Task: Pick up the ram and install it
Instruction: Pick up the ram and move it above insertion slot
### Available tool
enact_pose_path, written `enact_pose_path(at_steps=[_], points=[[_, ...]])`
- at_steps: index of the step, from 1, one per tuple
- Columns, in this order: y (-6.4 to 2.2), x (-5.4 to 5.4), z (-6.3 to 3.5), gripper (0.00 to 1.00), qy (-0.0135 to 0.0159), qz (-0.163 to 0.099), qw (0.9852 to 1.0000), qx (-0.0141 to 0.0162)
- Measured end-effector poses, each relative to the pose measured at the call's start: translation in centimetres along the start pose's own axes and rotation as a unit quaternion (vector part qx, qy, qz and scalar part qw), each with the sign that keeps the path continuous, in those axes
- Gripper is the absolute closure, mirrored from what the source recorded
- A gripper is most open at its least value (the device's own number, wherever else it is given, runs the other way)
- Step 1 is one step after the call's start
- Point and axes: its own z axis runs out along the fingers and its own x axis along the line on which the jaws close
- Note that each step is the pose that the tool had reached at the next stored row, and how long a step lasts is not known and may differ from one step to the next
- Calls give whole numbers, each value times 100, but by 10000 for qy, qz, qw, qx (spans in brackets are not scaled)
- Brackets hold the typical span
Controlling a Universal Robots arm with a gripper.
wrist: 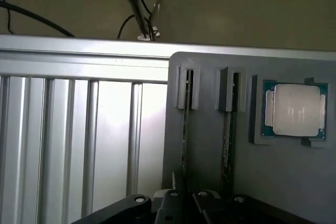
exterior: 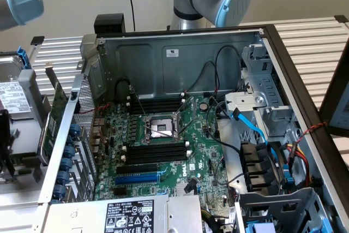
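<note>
Two ram sticks stand on edge in a grey holder plate (wrist: 210,182). One ram (wrist: 184,129) runs from a grey clip towards my gripper (wrist: 185,191); the other (wrist: 228,140) lies parallel beside it. The gripper's dark linkage sits at the near end of the first stick, with its fingers drawn close together around that stick's edge. In the exterior view, the open computer case shows the motherboard (exterior: 163,151) with long black empty memory slots (exterior: 155,154) on both sides of the processor socket (exterior: 161,129).
A processor chip (wrist: 295,109) rests in a pocket of the holder plate beside the sticks. A ribbed aluminium table (wrist: 79,140) surrounds the plate. In the case are blue and black cables (exterior: 256,135), a power supply (exterior: 131,216) and a green card (exterior: 54,118) outside its wall.
</note>
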Motion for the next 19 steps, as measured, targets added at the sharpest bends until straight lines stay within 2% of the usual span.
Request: enact_pose_path(at_steps=[13, 19], points=[[9, -5, -584, 87, -7, 306, 9995, 1], [-84, -4, -861, 87, -7, 313, 9995, 1]])
